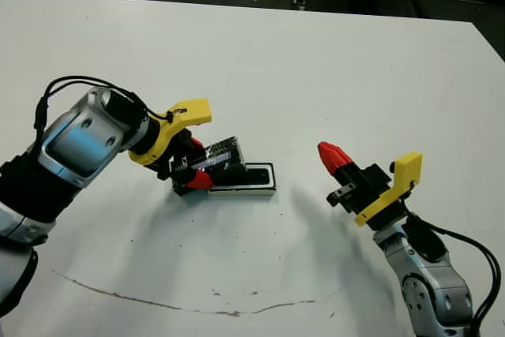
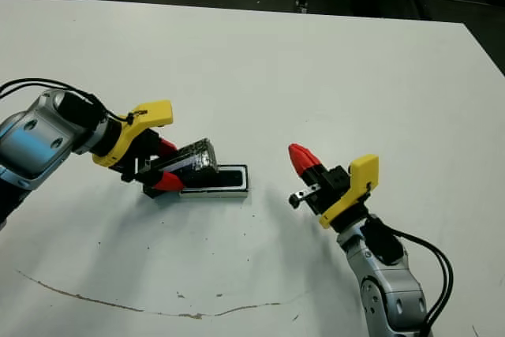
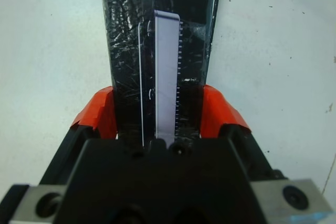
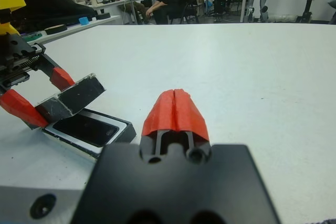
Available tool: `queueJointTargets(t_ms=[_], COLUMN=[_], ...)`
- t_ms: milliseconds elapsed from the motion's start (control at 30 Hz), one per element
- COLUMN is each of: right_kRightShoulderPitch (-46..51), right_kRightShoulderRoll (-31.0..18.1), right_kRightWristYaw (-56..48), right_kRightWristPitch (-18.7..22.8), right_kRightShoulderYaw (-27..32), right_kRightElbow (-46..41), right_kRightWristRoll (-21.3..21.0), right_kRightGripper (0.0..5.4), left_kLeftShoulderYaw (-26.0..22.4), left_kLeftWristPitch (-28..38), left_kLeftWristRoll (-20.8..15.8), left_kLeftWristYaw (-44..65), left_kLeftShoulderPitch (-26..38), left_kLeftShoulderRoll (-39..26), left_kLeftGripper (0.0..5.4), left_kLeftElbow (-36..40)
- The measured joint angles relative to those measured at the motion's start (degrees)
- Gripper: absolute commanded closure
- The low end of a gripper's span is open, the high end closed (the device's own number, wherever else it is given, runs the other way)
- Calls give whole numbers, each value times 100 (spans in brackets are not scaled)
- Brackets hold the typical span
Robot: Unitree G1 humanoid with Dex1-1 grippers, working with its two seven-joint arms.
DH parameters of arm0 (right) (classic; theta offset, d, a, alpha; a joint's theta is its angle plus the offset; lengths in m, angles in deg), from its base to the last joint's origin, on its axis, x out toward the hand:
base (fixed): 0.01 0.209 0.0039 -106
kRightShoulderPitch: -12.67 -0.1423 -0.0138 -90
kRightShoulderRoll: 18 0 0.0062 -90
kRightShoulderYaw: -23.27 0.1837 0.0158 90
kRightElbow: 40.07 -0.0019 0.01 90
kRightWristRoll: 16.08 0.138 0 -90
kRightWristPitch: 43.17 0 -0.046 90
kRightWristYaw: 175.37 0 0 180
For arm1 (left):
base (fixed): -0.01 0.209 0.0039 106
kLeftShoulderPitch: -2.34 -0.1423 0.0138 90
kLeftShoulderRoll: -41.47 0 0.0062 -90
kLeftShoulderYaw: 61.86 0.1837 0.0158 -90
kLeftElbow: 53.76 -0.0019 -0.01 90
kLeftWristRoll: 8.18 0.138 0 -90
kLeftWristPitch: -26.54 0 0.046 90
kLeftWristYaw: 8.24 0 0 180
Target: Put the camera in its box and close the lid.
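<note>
Left fingers [image 3: 102, 114] are being pressed against the two long edges of the lid [image 1: 219, 158], pinching it near one short end. The lid is being held tilted by the left gripper [image 1: 192, 165], far end raised, low end over the left end of the box [image 1: 256, 185].

The camera [image 4: 84, 129] is already lying flat in the box recess, glossy face up. The box is sitting mid-table, well apart from every edge.

Lid is judged light, stiff and thin; the film-like surface is probably slippery, so the edge grip is the sound choice. The shiny window strip [image 3: 167, 77] is best left untouched.

The right gripper [image 2: 301, 159] is being held clear to the right of the box, red tips pressed together, carrying nothing.
</note>
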Motion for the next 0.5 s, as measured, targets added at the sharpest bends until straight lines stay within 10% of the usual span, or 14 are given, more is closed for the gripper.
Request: queueJointTargets(t_ms=[500], right_kRightShoulderPitch=[1], right_kRightShoulderRoll=[0], right_kRightWristYaw=[12], right_kRightWristPitch=[0], right_kRightShoulderYaw=[-12], right_kRightElbow=[-1], right_kRightWristRoll=[3], right_kRightGripper=[540], left_kLeftShoulderYaw=[-19], left_kLeftWristPitch=[99], left_kLeftWristRoll=[-3], left_kLeftWristYaw=[-187], left_kLeftShoulderPitch=[-125], left_kLeftShoulderRoll=[78], left_kLeftGripper=[225], left_kLeftElbow=[341])
